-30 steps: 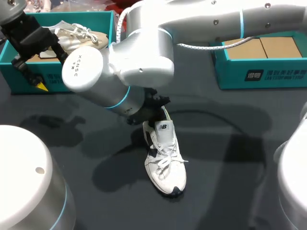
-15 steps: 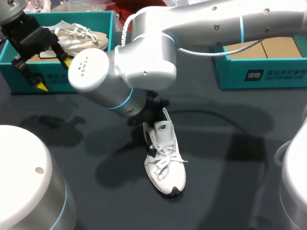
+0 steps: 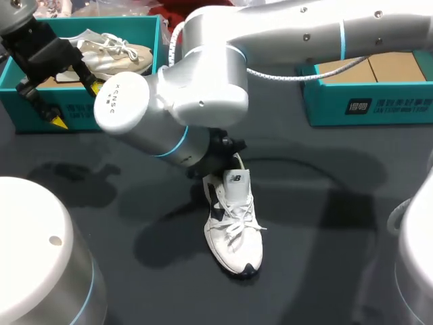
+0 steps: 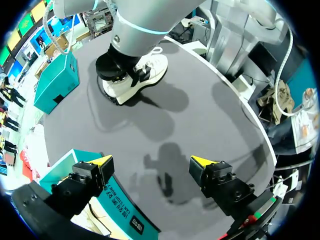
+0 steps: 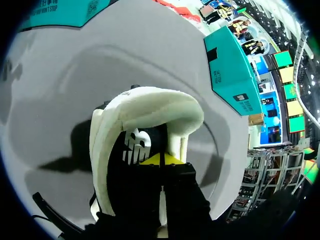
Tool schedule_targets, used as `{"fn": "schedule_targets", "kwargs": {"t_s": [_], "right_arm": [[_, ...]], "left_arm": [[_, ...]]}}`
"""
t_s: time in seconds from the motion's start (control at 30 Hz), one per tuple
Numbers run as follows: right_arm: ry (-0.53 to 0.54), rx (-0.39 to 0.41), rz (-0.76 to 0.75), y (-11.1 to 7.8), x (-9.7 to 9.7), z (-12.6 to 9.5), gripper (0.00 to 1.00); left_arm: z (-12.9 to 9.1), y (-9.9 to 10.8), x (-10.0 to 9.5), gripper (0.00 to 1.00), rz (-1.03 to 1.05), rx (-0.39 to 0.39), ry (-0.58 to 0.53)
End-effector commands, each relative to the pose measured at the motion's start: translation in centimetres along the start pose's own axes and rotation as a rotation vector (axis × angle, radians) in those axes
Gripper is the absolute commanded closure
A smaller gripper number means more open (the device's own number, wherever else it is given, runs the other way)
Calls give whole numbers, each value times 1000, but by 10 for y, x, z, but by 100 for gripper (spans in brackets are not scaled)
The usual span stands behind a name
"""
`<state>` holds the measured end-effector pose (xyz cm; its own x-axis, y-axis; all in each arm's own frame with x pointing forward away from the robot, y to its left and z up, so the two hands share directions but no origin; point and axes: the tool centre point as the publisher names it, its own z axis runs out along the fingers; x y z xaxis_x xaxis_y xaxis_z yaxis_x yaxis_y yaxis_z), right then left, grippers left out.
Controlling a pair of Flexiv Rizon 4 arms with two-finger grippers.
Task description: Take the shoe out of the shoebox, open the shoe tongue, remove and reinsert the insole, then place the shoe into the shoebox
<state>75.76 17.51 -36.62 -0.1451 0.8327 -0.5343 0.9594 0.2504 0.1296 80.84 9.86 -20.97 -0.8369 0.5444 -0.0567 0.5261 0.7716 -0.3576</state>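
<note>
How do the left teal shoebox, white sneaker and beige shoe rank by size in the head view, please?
1. left teal shoebox
2. white sneaker
3. beige shoe, though partly hidden and farther away, so unsure.

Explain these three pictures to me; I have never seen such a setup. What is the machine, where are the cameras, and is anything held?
This is a robot with two arms, each ending in a two-fingered gripper with yellow tips. One camera looks down from above; the other two sit on the wrists. On the dark table lie a white shoe, a teal shoebox holding a beige shoe, and a second shoebox. The left gripper hangs open beside the first box, holding nothing. The right gripper is inside the white shoe's opening, tips together; whether they pinch anything is hidden.
</note>
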Motion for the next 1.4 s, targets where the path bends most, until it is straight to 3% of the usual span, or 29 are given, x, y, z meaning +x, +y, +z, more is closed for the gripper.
{"fn": "schedule_targets", "kwargs": {"t_s": [0.03, 0.27, 0.53, 0.63, 0.77, 1.0, 1.2, 1.4], "right_arm": [[21, 39, 3, -1, 2, 23, 100], [106, 15, -12, -7, 12, 23, 100], [87, -119, 46, -4, -1, -27, 100], [91, -173, 56, -1, -5, -35, 100], [127, -178, 52, 9, -4, -27, 100], [219, -140, 16, 20, 19, 2, 100], [236, -67, 10, 13, 28, 17, 100], [251, -27, 9, -2, 30, 16, 100]], "left_arm": [[0, 0, -1, 0, 0, -2, 2], [0, 0, -1, 0, 0, -2, 2], [0, 0, -1, 0, 0, -2, 2], [0, 0, -1, 0, 0, -2, 2], [0, 0, -1, 0, 0, -2, 2], [0, 0, -1, 0, 0, -2, 2], [0, 0, -1, 0, 0, -2, 2], [0, 0, -1, 0, 0, -2, 2]]}}
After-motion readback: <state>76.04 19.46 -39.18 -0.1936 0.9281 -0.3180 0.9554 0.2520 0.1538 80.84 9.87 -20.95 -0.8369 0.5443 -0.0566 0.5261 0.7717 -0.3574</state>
